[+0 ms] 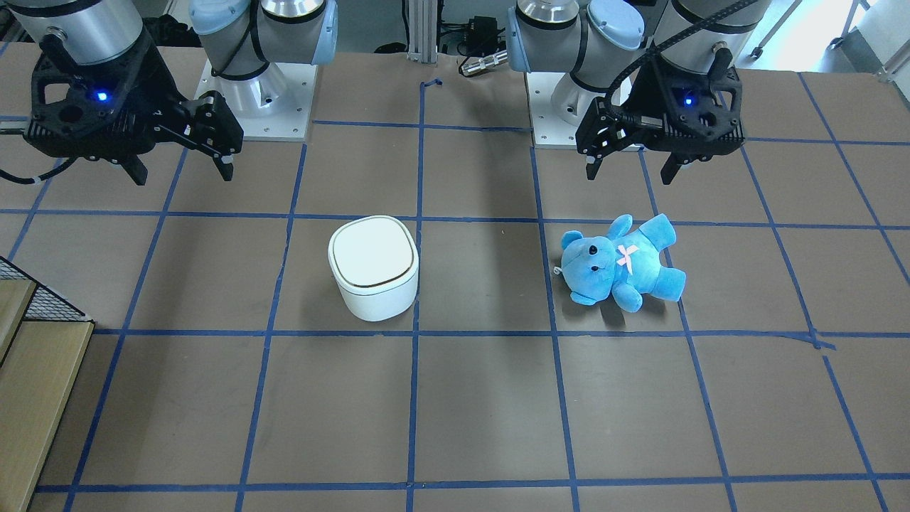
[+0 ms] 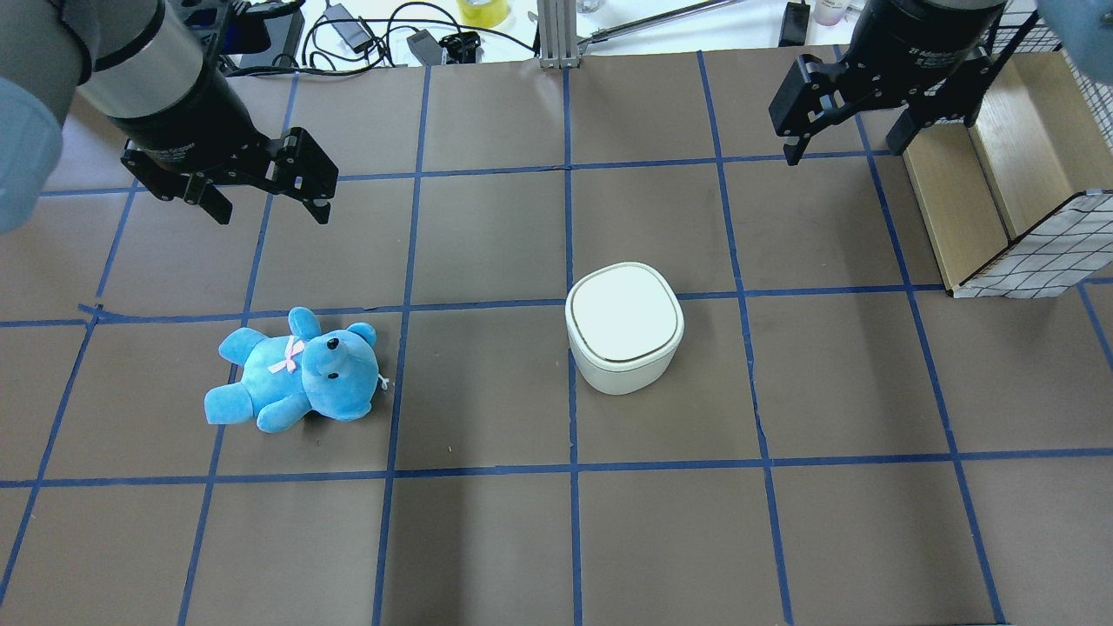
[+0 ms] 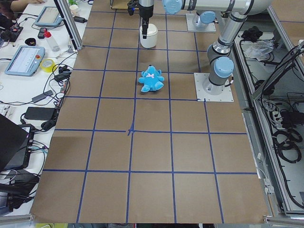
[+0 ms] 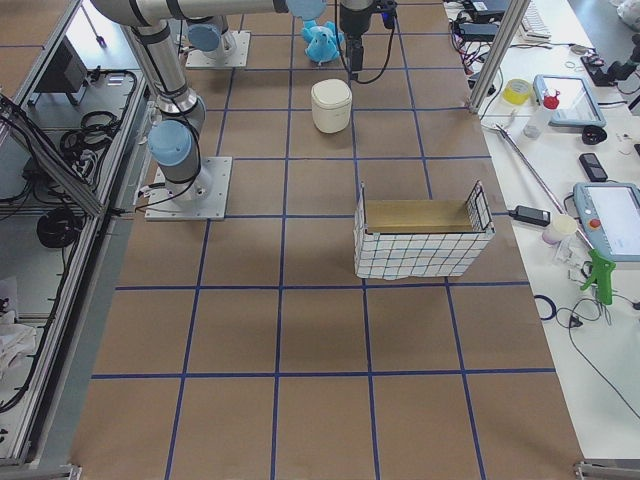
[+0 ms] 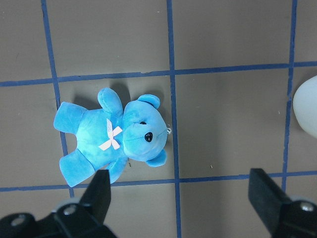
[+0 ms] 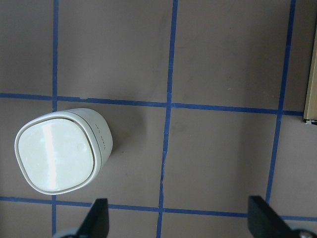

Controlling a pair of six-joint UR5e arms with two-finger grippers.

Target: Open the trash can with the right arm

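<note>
The white trash can [image 1: 373, 267] stands on the brown table with its lid shut. It also shows in the overhead view [image 2: 623, 326] and in the right wrist view [image 6: 59, 151], low on the left. My right gripper [image 2: 843, 149] is open and empty. It hangs well above the table, beyond the can and to its right, apart from it; in the front view the right gripper [image 1: 183, 173] is at the upper left. My left gripper [image 2: 271, 213] is open and empty above the table, beyond the blue plush bear [image 2: 296, 372].
The blue plush bear [image 1: 622, 262] lies on its back left of the can, under my left gripper [image 1: 630, 176]. A wire-mesh basket lined with wood [image 2: 1000, 174] stands at the table's right edge, close to my right gripper. Cables and tools lie along the far edge.
</note>
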